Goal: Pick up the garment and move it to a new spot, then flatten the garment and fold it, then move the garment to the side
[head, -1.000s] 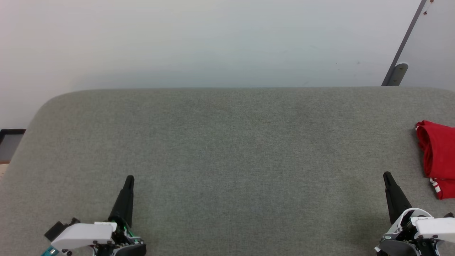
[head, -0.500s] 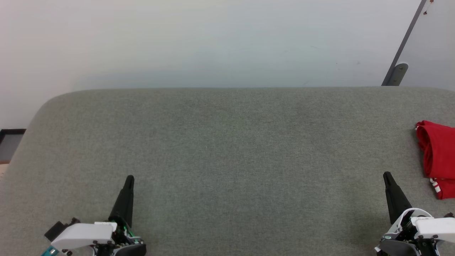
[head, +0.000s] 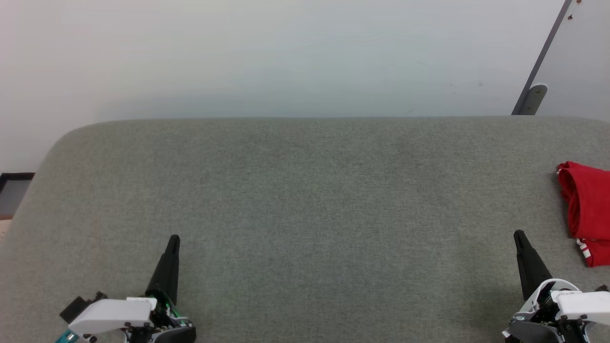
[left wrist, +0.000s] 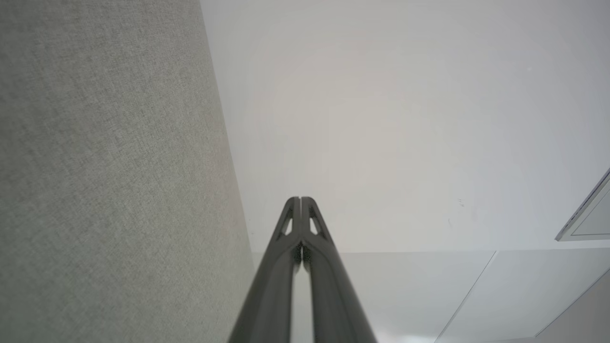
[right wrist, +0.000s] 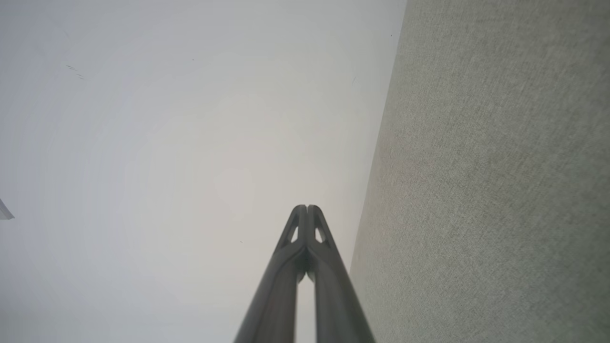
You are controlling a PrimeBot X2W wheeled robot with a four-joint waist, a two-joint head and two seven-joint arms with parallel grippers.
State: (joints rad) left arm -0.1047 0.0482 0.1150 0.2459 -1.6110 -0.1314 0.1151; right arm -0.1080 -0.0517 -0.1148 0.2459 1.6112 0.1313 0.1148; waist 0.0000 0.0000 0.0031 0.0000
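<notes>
RED SHIRT AT THE TABLE'S RIGHT EDGE. On the far right of your head view, the garment (head: 587, 209) lies folded on the grey cloth-covered table (head: 305, 190), its red fabric cut off by the edge of the picture. The part you can see runs lengthwise from the far side of the table toward you. It has a rolled red fold at the far end and a strip of white-striped trim (head: 582, 248) at the near end. The visible cloth does not tell you which end is the collar. The garment sits to the right of your right pincer (head: 518, 234) and a little beyond it, near but not touching.

Both pincers are held well above the near part of the table, fingers pointing away from you. The left pincer (head: 174, 239) is at lower left and the right at lower right, well apart. Each is closed to a single dark point, holding nothing. Your left wrist view shows its fingers (left wrist: 274, 286) meeting tip against tip, and your right wrist view shows the same of that arm's fingers (right wrist: 329, 295).

The table's woven grey cover curves round at the far left corner (head: 71, 136). Behind it rises a plain pale wall (head: 286, 57). At upper right a grey metal strip (head: 548, 47) slants down to a rounded bracket (head: 533, 97), and a dark band (head: 14, 176) runs low at the left edge. In the left wrist view, thin seams (left wrist: 469, 290) cross the wall panels.
</notes>
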